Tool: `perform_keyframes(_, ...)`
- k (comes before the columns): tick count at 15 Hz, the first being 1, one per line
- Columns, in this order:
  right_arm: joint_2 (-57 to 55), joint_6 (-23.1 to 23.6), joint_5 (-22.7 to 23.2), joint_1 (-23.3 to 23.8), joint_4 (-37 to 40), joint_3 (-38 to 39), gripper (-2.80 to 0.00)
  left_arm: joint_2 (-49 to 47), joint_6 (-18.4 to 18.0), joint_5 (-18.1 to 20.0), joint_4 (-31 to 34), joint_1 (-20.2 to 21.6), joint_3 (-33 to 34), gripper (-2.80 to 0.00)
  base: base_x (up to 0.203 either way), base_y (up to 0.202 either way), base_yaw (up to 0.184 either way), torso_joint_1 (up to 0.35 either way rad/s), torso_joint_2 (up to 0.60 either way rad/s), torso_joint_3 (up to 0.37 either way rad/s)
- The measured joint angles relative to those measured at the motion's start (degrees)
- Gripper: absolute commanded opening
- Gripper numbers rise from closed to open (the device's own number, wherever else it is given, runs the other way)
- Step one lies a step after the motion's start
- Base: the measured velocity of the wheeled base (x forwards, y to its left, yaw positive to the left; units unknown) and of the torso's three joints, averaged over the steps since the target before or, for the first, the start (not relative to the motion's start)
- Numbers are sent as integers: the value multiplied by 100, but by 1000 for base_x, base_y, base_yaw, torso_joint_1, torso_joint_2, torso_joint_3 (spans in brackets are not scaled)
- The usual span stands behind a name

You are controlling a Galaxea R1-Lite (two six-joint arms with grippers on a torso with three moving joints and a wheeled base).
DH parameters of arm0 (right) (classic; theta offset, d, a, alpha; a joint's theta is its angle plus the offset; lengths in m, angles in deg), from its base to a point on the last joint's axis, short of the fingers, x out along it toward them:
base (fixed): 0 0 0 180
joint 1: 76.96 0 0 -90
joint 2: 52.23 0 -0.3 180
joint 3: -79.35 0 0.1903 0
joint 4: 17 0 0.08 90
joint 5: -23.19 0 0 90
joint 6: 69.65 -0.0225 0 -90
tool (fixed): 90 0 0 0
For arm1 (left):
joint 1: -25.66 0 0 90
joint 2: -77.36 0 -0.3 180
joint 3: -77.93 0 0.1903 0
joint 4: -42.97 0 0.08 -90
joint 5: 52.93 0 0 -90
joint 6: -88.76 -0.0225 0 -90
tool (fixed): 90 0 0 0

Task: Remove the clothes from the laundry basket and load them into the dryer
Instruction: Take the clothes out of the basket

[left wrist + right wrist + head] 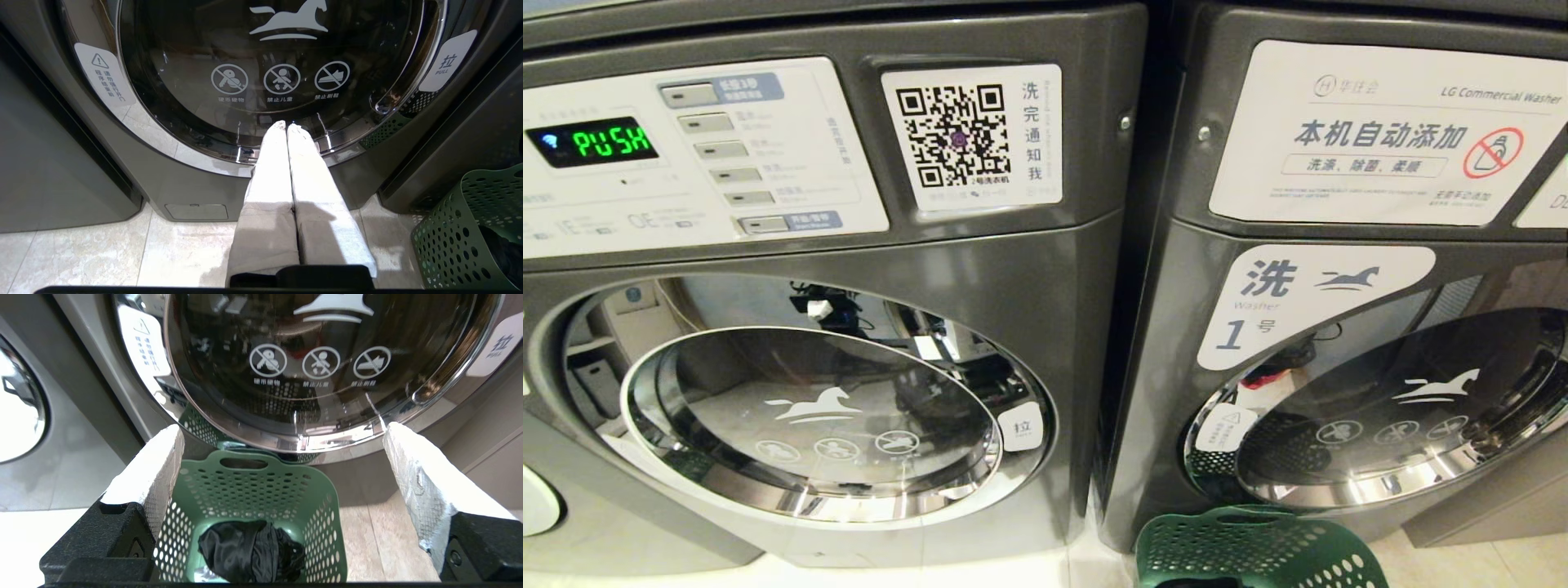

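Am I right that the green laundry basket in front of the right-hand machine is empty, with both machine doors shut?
Not quite: the green laundry basket is not empty. The right wrist view shows a black garment lying in its bottom. The rest holds: it stands before the right-hand machine, and both doors are shut.

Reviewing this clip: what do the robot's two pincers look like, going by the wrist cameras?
Both look alike in build. The left pincer has two long, flat fingers wrapped in whitish-grey, cloth-like padding, tapering to rounded tips and rising from a black base. The right pincer has the same pale textured wrapping on its fingers, each seated in a chunky black mount with a visible screw. No cables or markings show.
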Motion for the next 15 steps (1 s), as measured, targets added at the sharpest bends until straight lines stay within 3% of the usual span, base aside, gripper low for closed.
perform_keyframes(15,0,-1,2,0,-1,0,0,0,0,1,0,0,0,-280,0,0,0,4,1,-197)
